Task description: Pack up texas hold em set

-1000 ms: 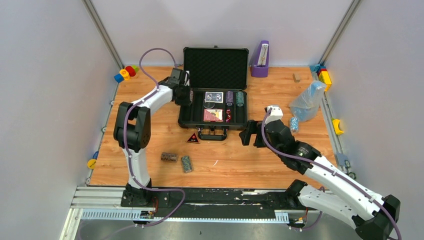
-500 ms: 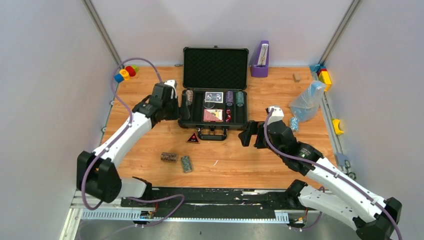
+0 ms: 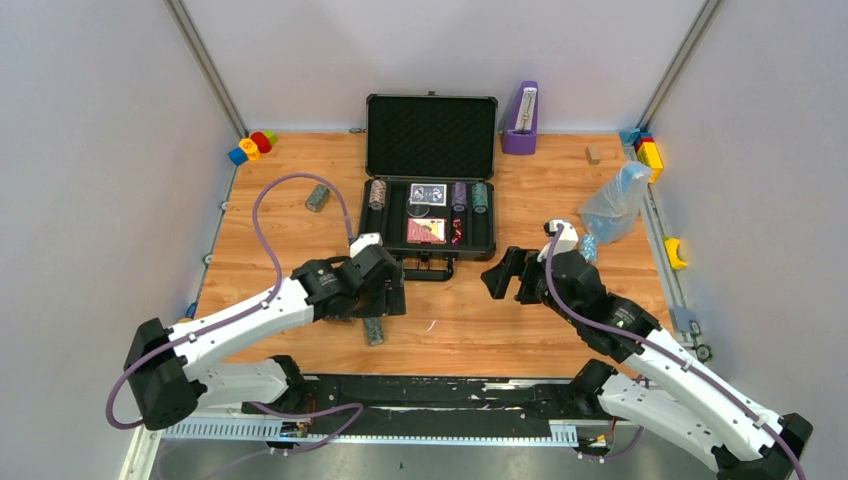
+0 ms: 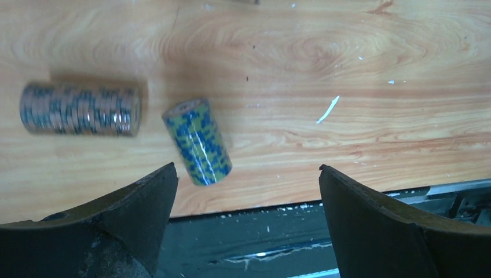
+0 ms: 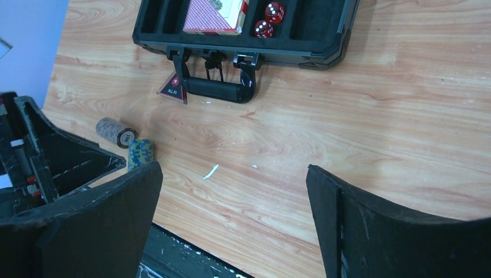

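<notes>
**Jaws wide over two loose chip rolls**

Left gripper (image 4: 246,174) hangs with its jaws spread wide and nothing between them, low over the table (image 3: 470,320) near its 6 o'clock edge. In the left wrist view the blue roll (image 4: 197,142) lies on its side at 1 o'clock of the left finger, its long axis running from 11 to 5 o'clock. The grey roll (image 4: 80,110) lies apart from it at 10 o'clock, long axis from 9 to 3.

From above, the left arm lies low and stretched from its base at 7 o'clock toward 2 o'clock, wrist bent down just in front of the handle (image 3: 428,265). The right arm reaches from 5 o'clock toward 11. The right gripper (image 3: 505,272) is also spread wide and empty, above the wood near the front right corner of the case (image 3: 425,248).

The case stands open at 12 o'clock of the table, long axis from 9 to 3, lid upright at the back, handle pointing to 6. Three rolls lie in its back row with axes from 12 to 6, beside a blue deck (image 3: 427,193). A red deck (image 5: 214,14) and dice (image 5: 274,11) sit in the front row. The triangle (image 5: 173,88) lies on the wood just beside the handle's left end. One more roll (image 3: 318,197) lies at 9 o'clock of the case.
</notes>
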Controlling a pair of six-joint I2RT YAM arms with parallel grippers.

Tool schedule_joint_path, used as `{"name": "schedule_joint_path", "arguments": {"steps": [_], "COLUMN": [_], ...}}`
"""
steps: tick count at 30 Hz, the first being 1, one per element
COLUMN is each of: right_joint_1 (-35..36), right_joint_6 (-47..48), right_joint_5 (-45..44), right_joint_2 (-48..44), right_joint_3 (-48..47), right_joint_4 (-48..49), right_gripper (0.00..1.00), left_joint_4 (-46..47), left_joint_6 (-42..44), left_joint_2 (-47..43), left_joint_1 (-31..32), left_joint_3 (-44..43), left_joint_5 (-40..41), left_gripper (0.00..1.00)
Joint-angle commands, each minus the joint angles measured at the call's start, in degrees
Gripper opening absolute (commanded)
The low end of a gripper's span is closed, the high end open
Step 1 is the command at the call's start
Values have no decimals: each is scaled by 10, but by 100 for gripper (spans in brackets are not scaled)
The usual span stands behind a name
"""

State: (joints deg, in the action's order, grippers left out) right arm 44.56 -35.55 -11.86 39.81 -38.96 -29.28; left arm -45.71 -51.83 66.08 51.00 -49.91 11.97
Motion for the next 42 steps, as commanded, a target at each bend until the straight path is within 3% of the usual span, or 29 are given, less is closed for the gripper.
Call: {"name": "schedule_joint_path", "arguments": {"steps": [1, 4, 10, 17, 25, 27, 30, 34, 38, 42], "right_joint_1": [-1, -1, -1, -1, -1, -1, -1, -1, -1, -1], "right_joint_6": [-21, -19, -14, -6, -8, -6, -5, -5, -5, -6], "right_joint_5": [9, 7, 8, 1, 4, 4, 5, 8, 9, 11], "right_joint_2": [-22, -29, -42, -54, -51, -50, -51, -53, -53, -53], "right_joint_3": [11, 13, 12, 8, 9, 9, 9, 11, 11, 13], "right_joint_4": [4, -2, -11, -28, -28, -28, -28, -28, -28, -26], "right_gripper": [97, 97, 97, 97, 97, 96, 96, 96, 96, 96], "left_joint_4": [-83, -96, -52, 20, 46, 50, 40, 31, -5, 10], "left_joint_6": [-181, -250, -259, -269, -251, -252, -248, -201, -166, -138], "left_joint_2": [-24, 12, 96, 97, 103, 109, 114, 116, 135, 179], "left_joint_1": [73, 87, 101, 101, 100, 101, 101, 100, 100, 101], "left_joint_3": [14, 34, 45, 82, 82, 79, 72, 47, 4, -5], "left_joint_5": [101, 98, 91, 109, 146, 153, 166, 164, 164, 143], "left_gripper": [100, 99, 85, 67, 60, 56, 35, 25, 26, 38]}}
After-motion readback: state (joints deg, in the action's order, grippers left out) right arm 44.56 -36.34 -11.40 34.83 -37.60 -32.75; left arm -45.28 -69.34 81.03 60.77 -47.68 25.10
